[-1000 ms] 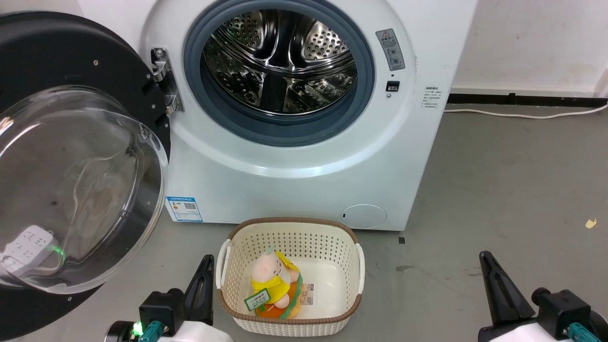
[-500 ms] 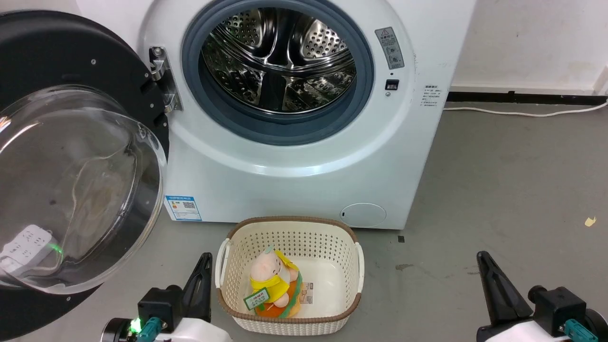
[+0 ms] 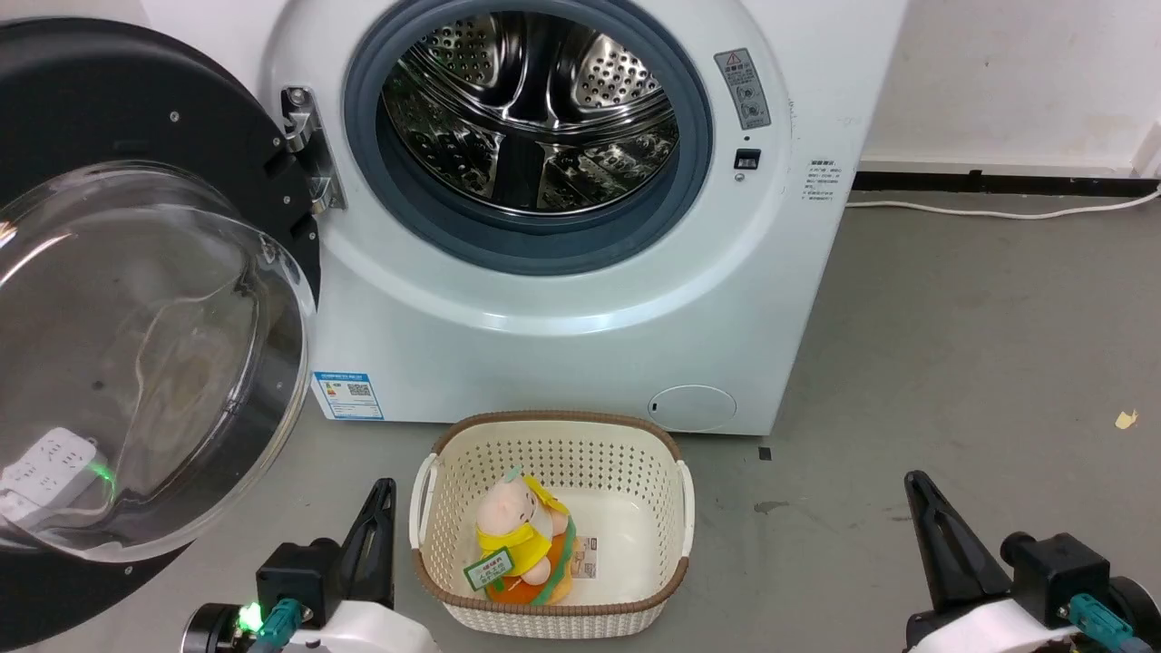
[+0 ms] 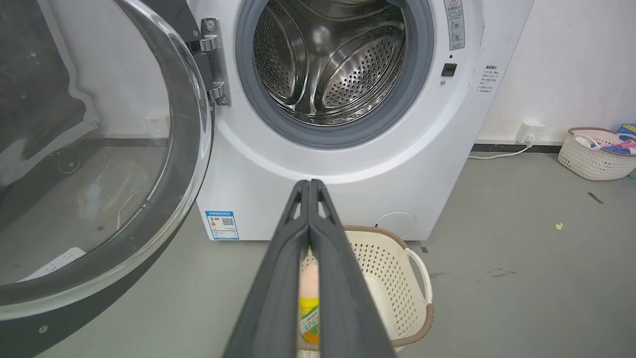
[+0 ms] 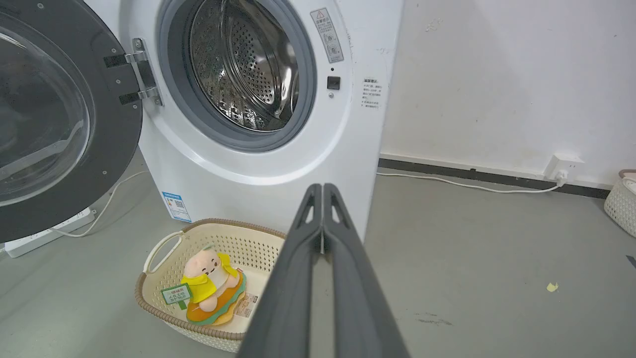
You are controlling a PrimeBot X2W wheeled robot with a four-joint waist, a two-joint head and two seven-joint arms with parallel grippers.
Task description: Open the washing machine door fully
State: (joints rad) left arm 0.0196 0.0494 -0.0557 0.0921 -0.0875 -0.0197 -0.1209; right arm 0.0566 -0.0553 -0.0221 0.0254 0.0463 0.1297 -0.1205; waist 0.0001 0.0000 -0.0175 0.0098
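Note:
The washing machine door (image 3: 118,118), a big glossy black disc with a clear bulging glass bowl, stands swung wide open to the left of the white machine (image 3: 562,308); it also shows as the door (image 4: 99,149) and the door (image 5: 54,119). The steel drum (image 3: 531,100) lies bare inside its grey rubber ring. My left gripper (image 3: 385,485) is low at the front, right of the door's lower edge, shut and empty; its tips (image 4: 309,183) meet. My right gripper (image 3: 912,479) hangs at the lower right over the floor, shut with nothing in it, tips (image 5: 322,186) together.
A cream basket (image 3: 553,435) with a plush toy (image 3: 517,535) stands on the floor before the machine, between my grippers. A white power strip (image 3: 50,462) lies behind the door glass. A cable (image 3: 998,215) runs along the wall. Another basket (image 4: 596,159) stands far right.
The whole head view has drifted slightly, so the camera moved; both grippers sit a little higher in it. The door has not swung and both grippers stay shut.

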